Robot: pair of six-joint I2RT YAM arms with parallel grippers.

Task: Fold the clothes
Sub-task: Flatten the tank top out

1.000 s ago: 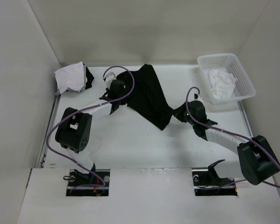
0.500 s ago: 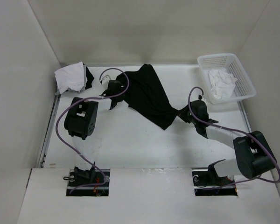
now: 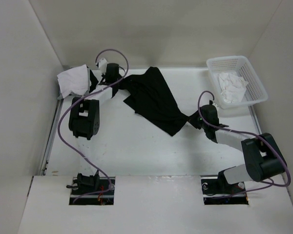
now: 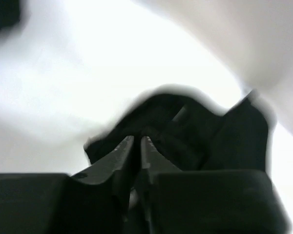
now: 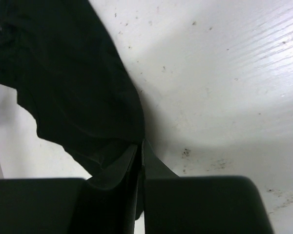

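On the scuffed white counter [image 3: 136, 146] between bare walls [image 3: 136, 34], left gripper [image 3: 121, 80] and right gripper [image 3: 192, 118] each pinch shut on the black top [image 3: 154, 97]

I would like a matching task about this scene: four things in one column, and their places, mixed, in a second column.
Things:
1. black garment
2. white basket
3. crumpled white cloth
4. white and black pile

Places:
A. far left corner of the table
B. inside the basket
C. far right corner
D. spread across the middle

Pairs: 1-D, 2-C, 3-B, 4-A

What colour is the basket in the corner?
The basket is white, and it shows best in the top view.
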